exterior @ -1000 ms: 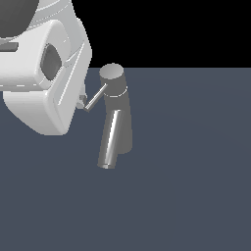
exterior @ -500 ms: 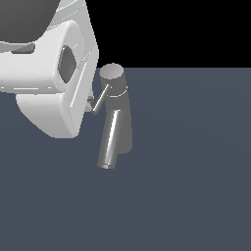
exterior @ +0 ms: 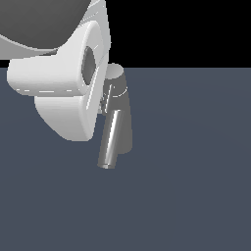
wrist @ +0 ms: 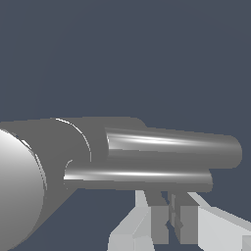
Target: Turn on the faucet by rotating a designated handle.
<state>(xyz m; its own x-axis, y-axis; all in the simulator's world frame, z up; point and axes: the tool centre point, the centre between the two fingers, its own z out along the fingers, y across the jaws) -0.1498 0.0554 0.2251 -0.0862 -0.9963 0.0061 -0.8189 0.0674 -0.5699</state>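
Hand (exterior: 100,100) against faucet (exterior: 120,122), exterior view's left.

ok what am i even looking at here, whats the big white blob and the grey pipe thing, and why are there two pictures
These are simulator renders of one moment. The big white shape is the end of a robot arm, its gripper, a two-fingered clamp. The exterior view comes from a camera off the arm. The wrist view comes from a camera on the arm's wrist, looking past its pale fingers.

The grey thing standing on the dark floor is a faucet: an upright tapered column with a round cap and a shiny slanted spout. A thin rod, the handle, sticks out near the cap, just beside the gripper. The fingers sit close to it, but I cannot tell whether they are closed or touching it. Nothing else is in sight.
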